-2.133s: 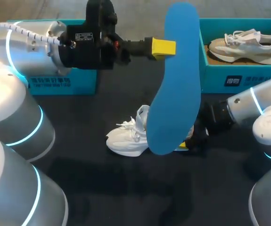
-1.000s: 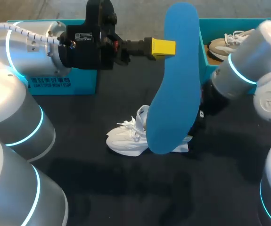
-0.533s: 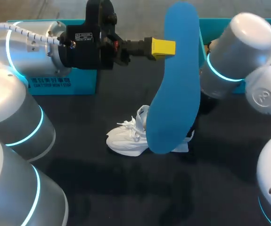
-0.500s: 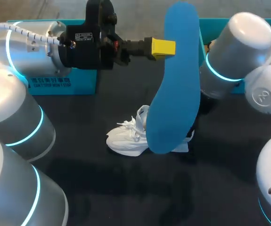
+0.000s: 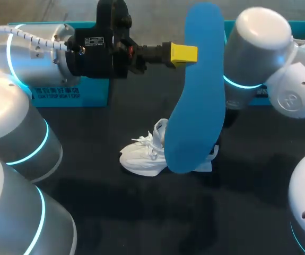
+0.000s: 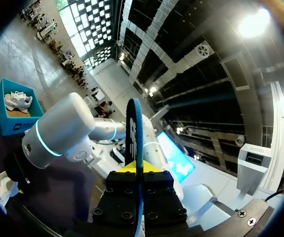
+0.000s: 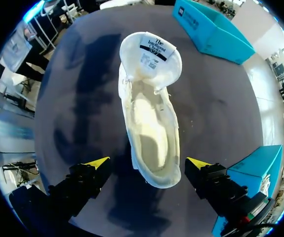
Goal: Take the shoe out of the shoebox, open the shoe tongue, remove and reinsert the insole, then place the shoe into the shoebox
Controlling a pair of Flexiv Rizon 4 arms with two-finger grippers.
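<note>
Above the table (image 5: 141, 212) we pinch the insole (image 5: 197, 106) in the left gripper (image 6: 136, 169), right gripper (image 7: 148, 165) spread over the shoe (image 7: 149, 113), likely to steady it.

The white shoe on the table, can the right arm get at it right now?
Probably yes: the right gripper hangs open right over the shoe, with nothing between them.

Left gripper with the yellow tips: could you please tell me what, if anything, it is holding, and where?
The left gripper is shut on the blue foam insole, pinching its long side edge near the narrower end.
</note>
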